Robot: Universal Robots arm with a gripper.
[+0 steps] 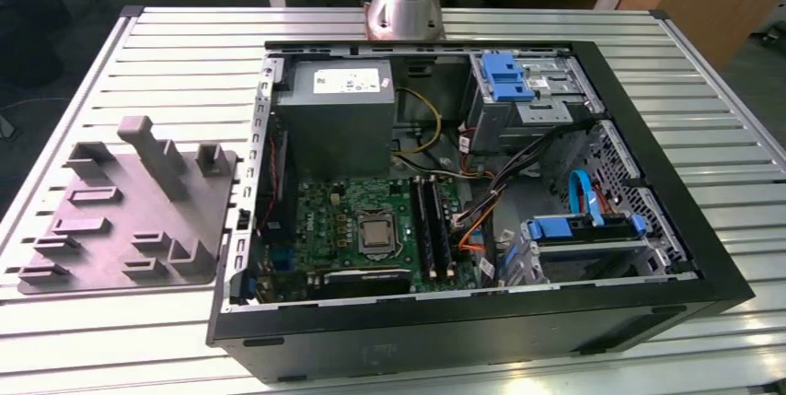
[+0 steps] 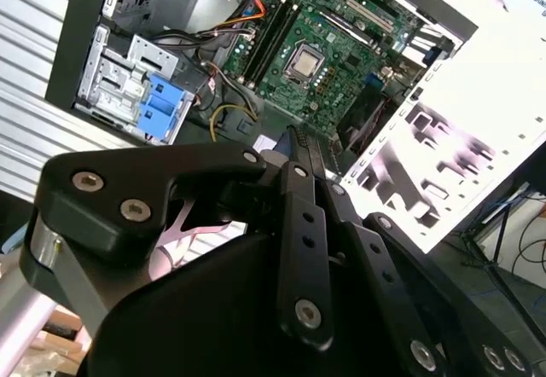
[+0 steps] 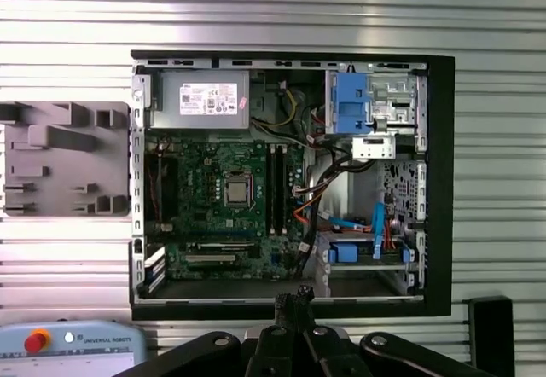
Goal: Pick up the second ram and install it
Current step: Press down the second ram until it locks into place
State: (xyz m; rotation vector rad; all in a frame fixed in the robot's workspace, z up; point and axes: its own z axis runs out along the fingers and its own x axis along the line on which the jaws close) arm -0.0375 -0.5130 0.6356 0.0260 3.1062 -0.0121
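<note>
Two long dark ram sticks (image 1: pixel 430 220) lie side by side in the slots of the green motherboard (image 1: pixel 331 215), right of the CPU socket. They show again in both wrist views (image 3: pixel 279 189) (image 2: pixel 271 40). I cannot tell which of them is the second ram. My gripper (image 3: pixel 294 302) (image 2: pixel 297 142) hangs high above the open computer case (image 1: pixel 664 275), well away from the board. Its black fingers (image 2: pixel 304 223) are pressed together, and nothing shows between them.
The grey parts tray (image 1: pixel 129 220) lies on the slatted table at the exterior view's left of the case. Inside the case are a grey power supply (image 1: pixel 334 114), blue drive brackets (image 1: pixel 506 77) and loose cables (image 1: pixel 479 211). A teach pendant (image 3: pixel 68 347) sits near the table's edge.
</note>
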